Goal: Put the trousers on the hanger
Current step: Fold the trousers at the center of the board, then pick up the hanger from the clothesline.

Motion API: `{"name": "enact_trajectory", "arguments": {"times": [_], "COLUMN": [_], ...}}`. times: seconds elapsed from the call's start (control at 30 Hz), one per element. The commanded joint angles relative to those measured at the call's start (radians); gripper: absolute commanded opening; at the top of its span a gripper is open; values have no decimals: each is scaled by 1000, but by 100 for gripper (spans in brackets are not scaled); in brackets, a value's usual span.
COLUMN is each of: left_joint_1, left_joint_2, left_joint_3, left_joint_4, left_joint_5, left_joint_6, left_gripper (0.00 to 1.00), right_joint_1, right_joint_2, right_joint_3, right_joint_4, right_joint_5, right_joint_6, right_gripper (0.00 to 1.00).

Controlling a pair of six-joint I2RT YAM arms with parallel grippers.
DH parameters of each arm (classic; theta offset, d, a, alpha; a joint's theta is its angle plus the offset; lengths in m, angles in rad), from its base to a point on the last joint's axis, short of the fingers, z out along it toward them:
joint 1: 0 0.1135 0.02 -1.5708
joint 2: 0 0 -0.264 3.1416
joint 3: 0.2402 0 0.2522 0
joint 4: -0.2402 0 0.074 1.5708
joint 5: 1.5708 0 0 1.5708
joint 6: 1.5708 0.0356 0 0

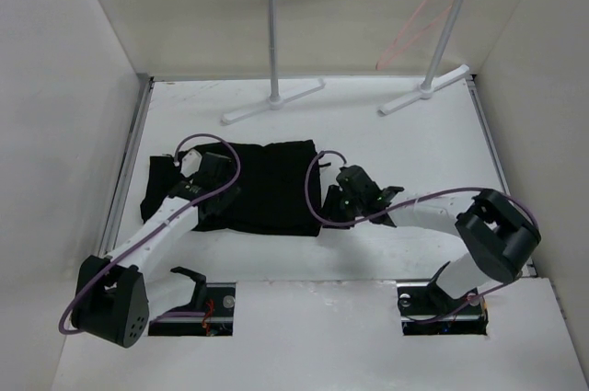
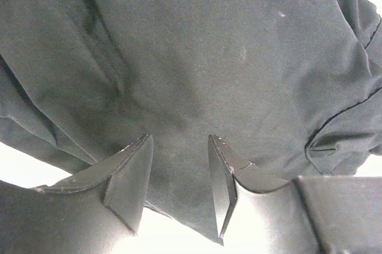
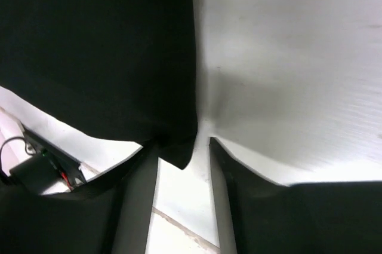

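The black trousers (image 1: pixel 267 187) lie folded flat on the white table, left of centre. The pink-orange hanger (image 1: pixel 419 18) hangs from the rack's rail at the back right. My left gripper (image 1: pixel 213 190) is over the left part of the trousers; in the left wrist view it (image 2: pixel 179 164) is open with the black fabric (image 2: pixel 197 57) spread between and beyond the fingers. My right gripper (image 1: pixel 333 200) is at the trousers' right edge; in the right wrist view it (image 3: pixel 183 167) is open with a corner of the trousers (image 3: pixel 95 45) between the fingertips.
A white-and-silver garment rack (image 1: pixel 274 32) with T-shaped feet stands at the back of the table. White walls enclose the left, right and back. Purple cables loop over both arms. Two cut-outs in the near board hold the arm bases.
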Motion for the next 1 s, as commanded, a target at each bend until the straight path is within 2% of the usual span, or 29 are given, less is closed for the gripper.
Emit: {"name": "enact_trajectory", "arguments": {"times": [0.0, 0.07, 0.13, 0.27, 0.43, 0.5, 0.6, 0.67, 0.73, 0.8, 0.87, 0.9, 0.97], "left_joint_1": [-5, -8, -16, -39, -65, -69, -65, -57, -50, -46, -50, -59, -76], "left_joint_2": [3, 3, 0, 10, 35, 41, 32, 13, -5, -14, -17, -14, 1], "left_joint_3": [53, 55, 55, 61, 73, 73, 70, 73, 89, 110, 138, 148, 173], "left_joint_4": [-1, -1, -1, -1, 10, 13, 8, -1, -10, -21, -27, -27, -27], "left_joint_5": [-4, -4, -4, -1, 0, 0, -4, -7, -10, -13, -16, -19, -23], "left_joint_6": [9, 9, 9, 9, 11, 11, 12, 18, 38, 61, 86, 96, 110], "left_gripper": [40, 40, 40, 43, 44, 44, 44, 44, 42, 37, 31, 27, 19], "right_joint_1": [19, 15, -19, -100, -166, -163, -162, -180, -221, -280, -344, -375, -425], "right_joint_2": [36, 39, 11, -84, -190, -213, -266, -327, -380, -421, -435, -432, -399], "right_joint_3": [-9, -30, -60, -130, -196, -205, -190, -160, -117, -48, 36, 84, 193], "right_joint_4": [119, 152, 159, 142, 62, 36, -25, -89, -148, -214, -245, -245, -226], "right_joint_5": [-41, -44, -28, -24, -22, -21, -2, 28, 41, 51, 42, 36, 22], "right_joint_6": [47, 64, 70, 61, 17, 11, -11, -38, -75, -123, -163, -175, -201], "right_gripper": [39, 22, 12, 9, 10, 15, 43, 56, 62, 64, 61, 53, 29]}}
